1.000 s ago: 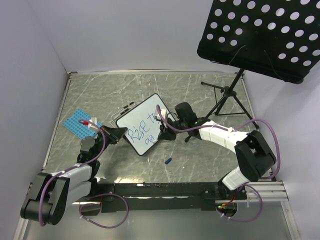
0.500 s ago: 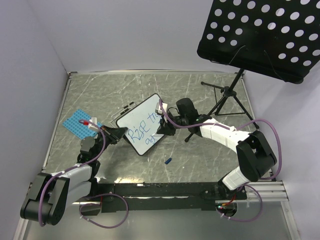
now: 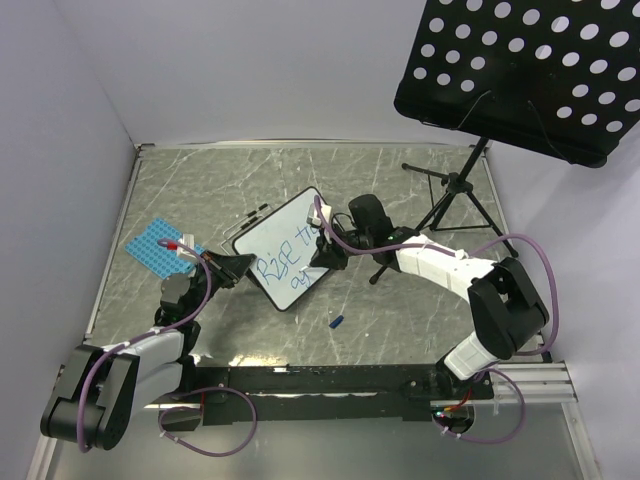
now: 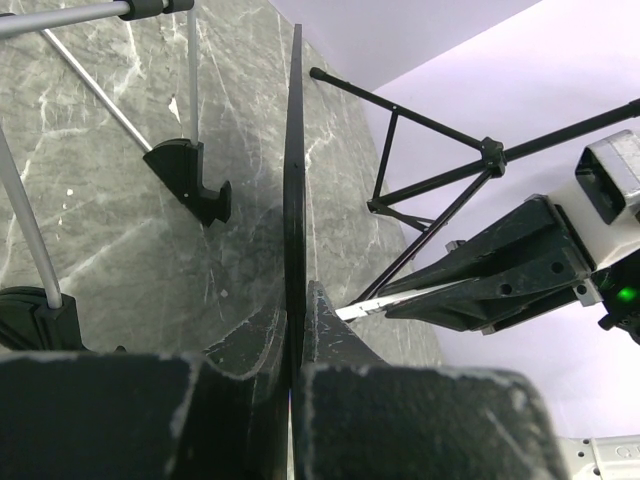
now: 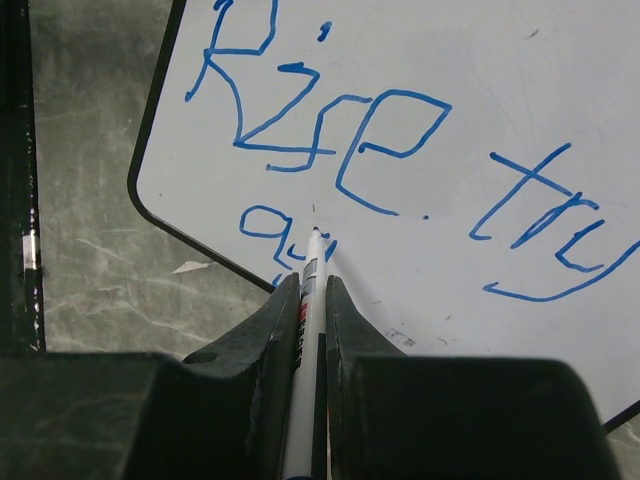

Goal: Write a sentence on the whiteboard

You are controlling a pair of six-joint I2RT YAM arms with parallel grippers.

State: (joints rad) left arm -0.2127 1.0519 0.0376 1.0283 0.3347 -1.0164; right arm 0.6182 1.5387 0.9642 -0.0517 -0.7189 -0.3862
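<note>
Right gripper (image 3: 320, 260) has shifted a little up-left along the board since a second ago; left arm unchanged.

Nearest the arm bases, a small blue cap (image 3: 337, 322) lies on the table (image 3: 200, 180), lower centre of the top view, apart from everything else.

Left gripper (image 3: 232, 268): jaws pressed together on the lower-left edge of the whiteboard (image 3: 285, 240). Left wrist view shows the board (image 4: 294, 150) edge-on, running straight up from between the fingers (image 4: 255, 345). To its left are its thin metal legs with black feet (image 4: 190, 180).

Right gripper (image 5: 312, 290): fingers pinching a marker (image 5: 308, 300), which runs up the middle of the right wrist view with its tip touching the board (image 5: 450, 60).

Whiteboard sits mid-table, centre of the top view, tilted up and turned diagonally, between the two grippers.

Sentence (image 5: 330, 130): blue handwriting, top line reads "Rise try". The second line has only a couple of letters, roughly "ag", at the lower left, with the marker tip just right of them. From the top view the writing (image 3: 285, 262) fills the lower part of the board.

Blue studded plate (image 3: 152, 245) lies flat at the left, beyond the left gripper and apart from the board.

Farthest, upper right: black perforated music-stand tray (image 3: 530, 70) on its tripod (image 3: 455, 195).
</note>
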